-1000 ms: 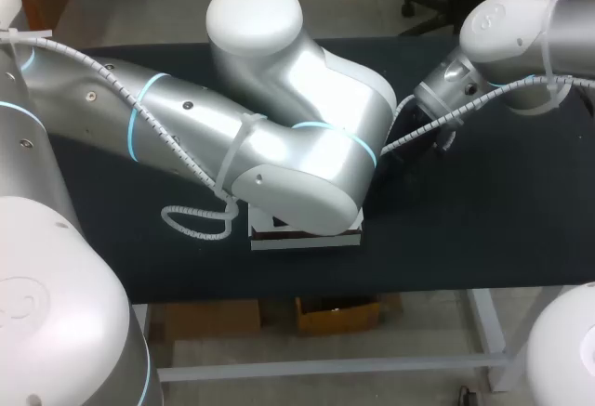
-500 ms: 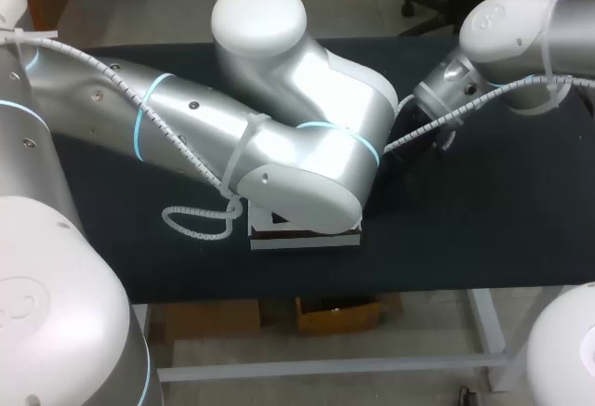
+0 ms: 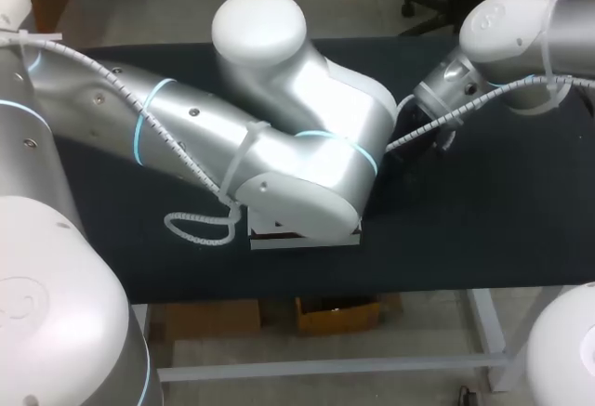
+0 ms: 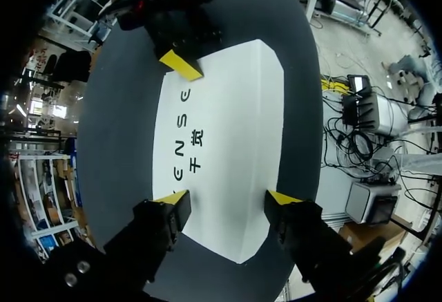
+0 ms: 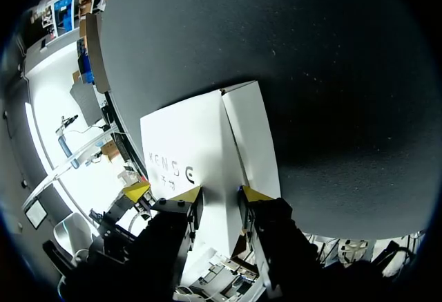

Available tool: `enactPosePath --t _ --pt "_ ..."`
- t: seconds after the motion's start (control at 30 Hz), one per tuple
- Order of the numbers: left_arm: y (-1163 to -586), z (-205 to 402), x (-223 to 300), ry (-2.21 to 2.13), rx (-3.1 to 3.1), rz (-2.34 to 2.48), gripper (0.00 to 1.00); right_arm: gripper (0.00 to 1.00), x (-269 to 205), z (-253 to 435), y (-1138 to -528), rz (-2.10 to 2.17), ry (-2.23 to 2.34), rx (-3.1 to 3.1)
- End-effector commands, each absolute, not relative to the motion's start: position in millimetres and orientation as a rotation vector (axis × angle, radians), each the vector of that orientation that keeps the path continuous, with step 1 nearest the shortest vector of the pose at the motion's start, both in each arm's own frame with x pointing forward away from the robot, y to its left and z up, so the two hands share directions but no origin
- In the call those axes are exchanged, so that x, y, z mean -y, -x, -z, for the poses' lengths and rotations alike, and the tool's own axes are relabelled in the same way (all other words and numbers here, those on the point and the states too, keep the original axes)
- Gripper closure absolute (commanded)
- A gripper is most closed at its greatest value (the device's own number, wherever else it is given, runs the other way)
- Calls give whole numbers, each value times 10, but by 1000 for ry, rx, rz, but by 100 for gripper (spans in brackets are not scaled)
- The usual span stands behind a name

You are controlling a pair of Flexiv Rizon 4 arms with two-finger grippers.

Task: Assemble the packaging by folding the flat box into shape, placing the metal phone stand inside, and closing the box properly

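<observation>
The white box (image 4: pixel 228 129), folded into shape with dark print on its top, lies on the black table (image 3: pixel 483 229). In the head view only its near edge (image 3: pixel 307 237) shows under my left arm. My left gripper (image 4: pixel 228 198) is open above the box's near end. At the far end my right gripper (image 5: pixel 221 193) is partly open at the box's end; one of its fingertips (image 4: pixel 181 65) rests on the top. In the right wrist view the box (image 5: pixel 193 157) runs ahead from between the fingers. I see no metal phone stand.
My left arm's big silver elbow (image 3: pixel 307 137) hangs over the table's middle and hides both grippers in the head view. My right arm (image 3: pixel 502 34) comes in from the back right. Bare black tabletop lies to the right of the box.
My left arm's wrist has sunk a little toward the box and the table's front edge. The box and my right arm have not moved.
</observation>
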State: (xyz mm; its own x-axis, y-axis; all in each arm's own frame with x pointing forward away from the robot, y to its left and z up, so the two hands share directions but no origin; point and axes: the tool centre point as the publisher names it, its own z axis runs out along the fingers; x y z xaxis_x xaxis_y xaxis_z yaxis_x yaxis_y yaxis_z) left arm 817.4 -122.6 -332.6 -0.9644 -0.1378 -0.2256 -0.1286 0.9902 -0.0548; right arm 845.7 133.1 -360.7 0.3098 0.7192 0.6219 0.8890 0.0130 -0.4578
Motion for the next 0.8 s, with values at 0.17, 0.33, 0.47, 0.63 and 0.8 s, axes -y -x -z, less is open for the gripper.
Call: enactPosePath --t 0.17,0.33,0.47,0.63,0.8 --pt "-8154 3352 1224 199 -2895 67 34 69 -1342 3616 -8475 255 1739 1452" --pt "-8131 3335 1227 197 -2891 70 34 68 -1343 3614 -8478 254 1739 1453" --pt "-8117 3316 1214 201 -2890 73 33 68 -1345 3613 -8480 254 1739 1453" --pt "-8093 3298 1217 194 -2892 85 33 69 -1348 3617 -8484 252 1739 1452" --pt "-8087 3301 1222 191 -2896 85 34 69 -1357 3616 -8487 251 1738 1455"
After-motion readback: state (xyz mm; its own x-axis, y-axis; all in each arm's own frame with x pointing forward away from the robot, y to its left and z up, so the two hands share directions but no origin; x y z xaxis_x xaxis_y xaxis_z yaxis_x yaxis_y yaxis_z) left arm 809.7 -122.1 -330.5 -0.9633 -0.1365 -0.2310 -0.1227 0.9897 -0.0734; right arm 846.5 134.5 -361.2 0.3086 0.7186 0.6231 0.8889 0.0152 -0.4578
